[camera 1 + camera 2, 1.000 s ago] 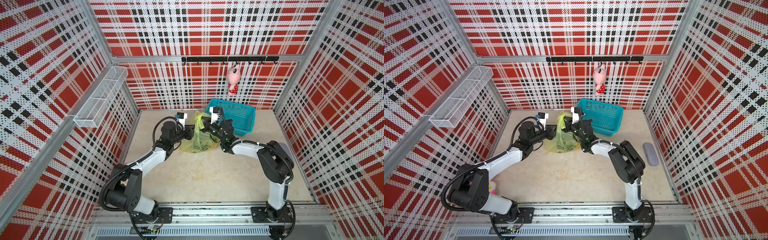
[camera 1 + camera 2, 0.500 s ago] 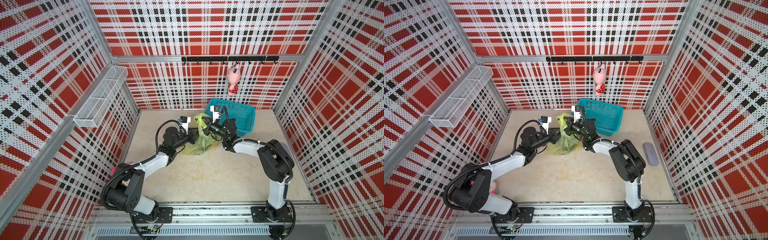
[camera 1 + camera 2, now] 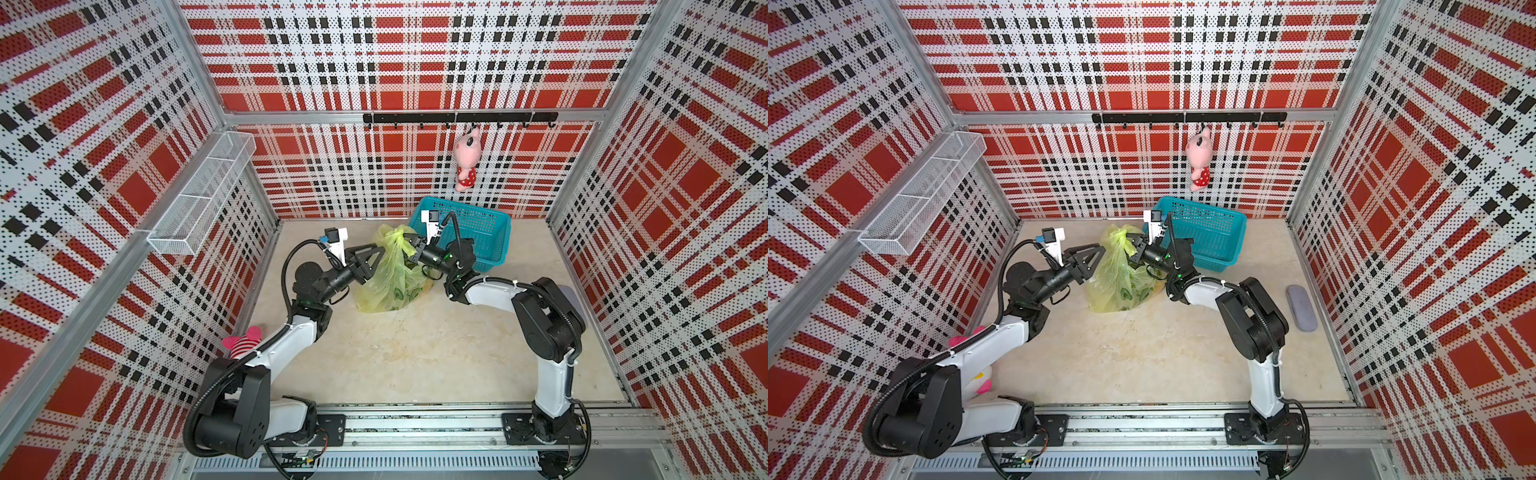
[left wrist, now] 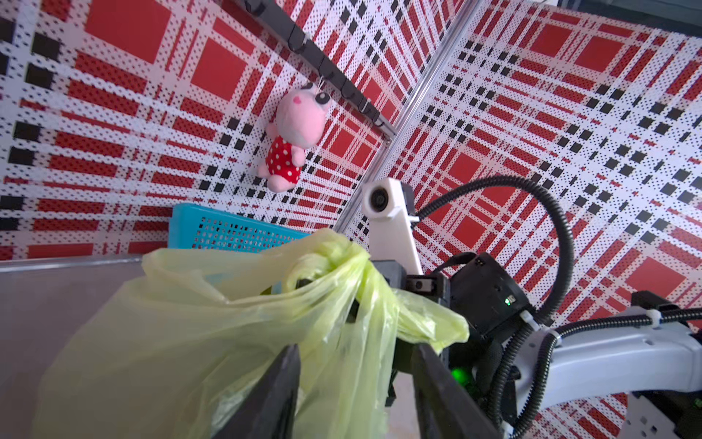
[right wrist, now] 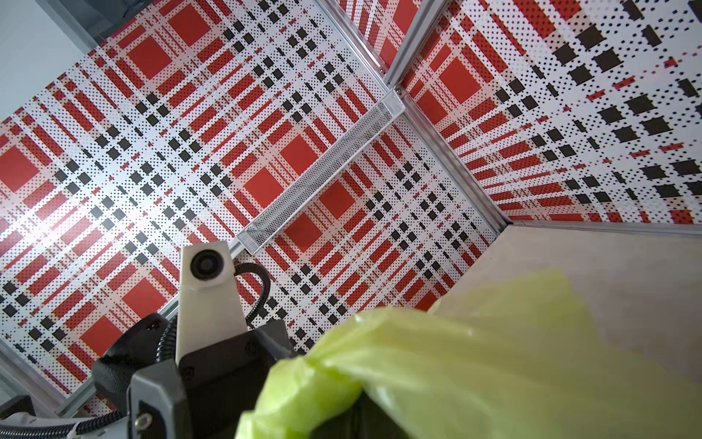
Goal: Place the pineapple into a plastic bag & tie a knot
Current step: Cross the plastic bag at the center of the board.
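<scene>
The thin yellow-green plastic bag [image 3: 390, 274] stands far on the beige table [image 3: 415, 353], just left of the teal mesh basket [image 3: 486, 237]. The right gripper [image 3: 410, 242] is clamped on its bunched top, probably to hold it upright; the left gripper [image 4: 355, 365] has jaws apart, empty, just left of the bag. Whether the knot [image 4: 326, 260] is tight I cannot tell, and the pineapple is hidden inside

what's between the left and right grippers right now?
The plastic bag: its bunched top stands between the open left gripper and the right gripper, which pinches it. Shows in both top views.
</scene>
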Robot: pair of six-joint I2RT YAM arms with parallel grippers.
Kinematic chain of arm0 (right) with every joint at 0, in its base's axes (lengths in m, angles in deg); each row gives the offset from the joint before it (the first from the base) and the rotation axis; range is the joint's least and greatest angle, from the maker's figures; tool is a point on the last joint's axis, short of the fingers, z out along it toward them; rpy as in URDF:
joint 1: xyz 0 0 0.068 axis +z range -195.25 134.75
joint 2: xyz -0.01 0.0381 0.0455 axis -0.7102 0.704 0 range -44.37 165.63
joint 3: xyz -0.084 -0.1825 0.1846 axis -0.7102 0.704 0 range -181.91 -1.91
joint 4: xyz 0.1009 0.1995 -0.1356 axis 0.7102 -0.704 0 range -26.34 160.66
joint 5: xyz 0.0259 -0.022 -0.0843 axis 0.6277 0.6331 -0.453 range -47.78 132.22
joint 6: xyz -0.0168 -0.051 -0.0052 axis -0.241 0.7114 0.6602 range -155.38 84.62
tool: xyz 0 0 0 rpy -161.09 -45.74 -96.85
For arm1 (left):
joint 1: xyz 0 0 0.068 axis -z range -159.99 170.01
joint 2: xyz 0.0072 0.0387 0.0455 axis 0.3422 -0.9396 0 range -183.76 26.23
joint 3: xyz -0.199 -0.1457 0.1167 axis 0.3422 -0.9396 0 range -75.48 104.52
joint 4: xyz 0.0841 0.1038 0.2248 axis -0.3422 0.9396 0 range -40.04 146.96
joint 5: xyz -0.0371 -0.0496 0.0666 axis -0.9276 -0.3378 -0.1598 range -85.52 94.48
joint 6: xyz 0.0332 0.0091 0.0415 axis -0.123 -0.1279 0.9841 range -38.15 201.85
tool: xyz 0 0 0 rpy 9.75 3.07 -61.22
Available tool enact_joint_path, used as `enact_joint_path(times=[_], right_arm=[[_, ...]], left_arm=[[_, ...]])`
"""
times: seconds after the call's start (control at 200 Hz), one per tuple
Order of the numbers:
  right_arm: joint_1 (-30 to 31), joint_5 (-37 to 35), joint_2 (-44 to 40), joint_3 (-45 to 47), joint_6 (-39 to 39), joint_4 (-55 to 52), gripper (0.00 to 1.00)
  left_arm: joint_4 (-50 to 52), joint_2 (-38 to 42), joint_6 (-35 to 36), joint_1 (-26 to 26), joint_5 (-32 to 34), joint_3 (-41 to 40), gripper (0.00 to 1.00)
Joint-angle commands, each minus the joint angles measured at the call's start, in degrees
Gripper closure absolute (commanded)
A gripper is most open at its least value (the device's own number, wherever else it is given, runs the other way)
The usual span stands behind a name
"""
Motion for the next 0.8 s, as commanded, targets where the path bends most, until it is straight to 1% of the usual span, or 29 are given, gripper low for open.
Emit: enact_joint_path(times=[0.0, 0.115, 0.286, 0.456, 0.466, 0.476, 0.491, 0.551, 0.636, 0.792], right_arm=[[0.16, 0.73, 0.55, -2.01, -0.93, 2.84, 1.00], [0.15, 0.57, 0.64, -2.30, -1.53, 3.75, 1.00], [0.15, 0.34, 0.91, -3.31, -2.67, 5.02, 1.00], [0.16, 0.39, 0.92, -3.85, -2.58, 4.60, 1.00], [0.15, 0.34, 0.87, -3.86, -2.55, 4.51, 1.00], [0.15, 0.32, 0.92, -3.83, -2.54, 4.41, 1.00], [0.15, 0.23, 0.87, -3.85, -2.50, 4.35, 1.00], [0.15, -0.51, 0.81, -3.80, -2.26, 4.15, 1.00], [0.07, -1.66, 0.68, -3.84, -2.07, 3.65, 1.00], [0.00, -1.83, 0.76, -4.00, -2.33, 2.80, 1.00]], left_arm=[[-1.74, 1.56, -0.64, -1.88, 0.21, -0.81, 0.44], [0.91, 0.21, -0.37, -1.88, 3.90, 2.28, 0.46], [5.68, -4.73, -0.68, -1.39, 8.95, 6.99, 0.58], [16.25, -10.67, 4.50, 2.14, 11.65, 14.06, 0.62], [16.88, -10.98, 4.88, 2.20, 11.65, 14.43, 0.63], [17.43, -11.28, 5.20, 3.71, 11.65, 14.77, 0.63], [18.18, -11.72, 5.57, 4.43, 11.78, 15.11, 0.64], [19.45, -12.99, 6.84, 5.73, 11.31, 15.96, 0.68], [19.46, -13.68, 8.68, 7.43, 8.54, 15.40, 0.72], [18.33, -13.64, 11.48, 11.41, 4.93, 12.87, 0.75]])
